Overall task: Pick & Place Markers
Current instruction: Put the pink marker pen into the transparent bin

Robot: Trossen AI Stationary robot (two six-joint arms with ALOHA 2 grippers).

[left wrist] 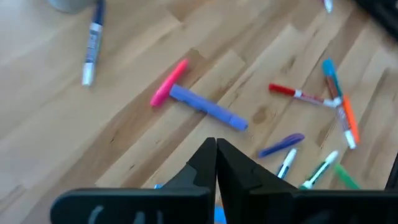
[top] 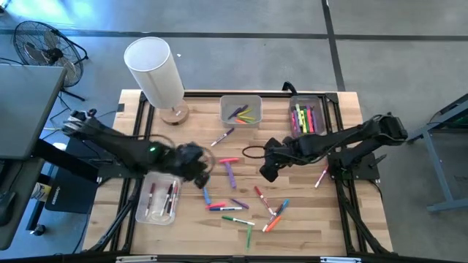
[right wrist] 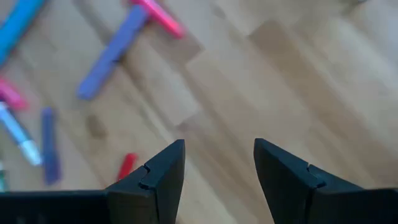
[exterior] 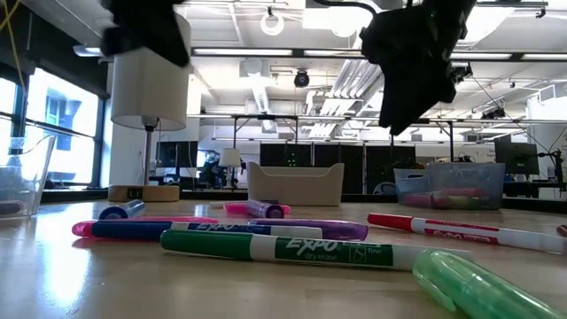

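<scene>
Wooden table (top: 307, 219) in a big open workshop, lamp (top: 155, 73) at the back. Markers (top: 241, 208) lie scattered mid-table, pointing every which way. Left gripper (top: 201, 177) clamped tight, empty; right gripper (top: 268, 174) partly open, empty, above them.

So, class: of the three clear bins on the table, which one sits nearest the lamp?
The middle bin, at the table's far edge beside the lamp; the others stand at the right corner and the near left.
</scene>
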